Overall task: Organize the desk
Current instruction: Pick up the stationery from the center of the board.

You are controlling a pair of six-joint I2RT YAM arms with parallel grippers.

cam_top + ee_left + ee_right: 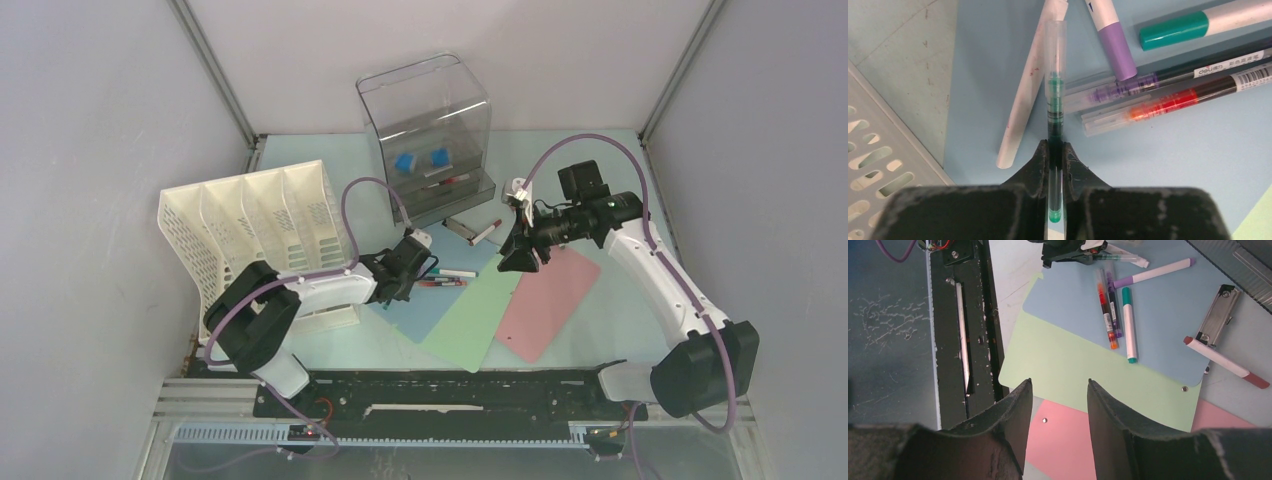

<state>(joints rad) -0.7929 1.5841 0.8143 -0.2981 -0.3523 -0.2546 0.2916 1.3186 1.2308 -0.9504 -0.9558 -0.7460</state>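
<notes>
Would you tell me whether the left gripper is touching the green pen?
Touching: in the left wrist view, the left gripper pinches the green pen.

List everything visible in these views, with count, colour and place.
Desk: one, mint green, under everything.
File rack: one, white, left side.
Drawer box: one, clear, at the back, two blue items inside.
Boards: three, overlapping mid-desk: blue board, green board, pink board.
Clear pens: three: purple pen and red pen on the blue board, green pen in the robot's grip.
Markers: three, white-bodied: purple-capped marker and teal-capped marker on the blue board, red-capped marker by its metal clip.
White stick: one, on the blue board.
Left gripper: black, shut on the green pen.
Right gripper: black, open, over the boards.
</notes>
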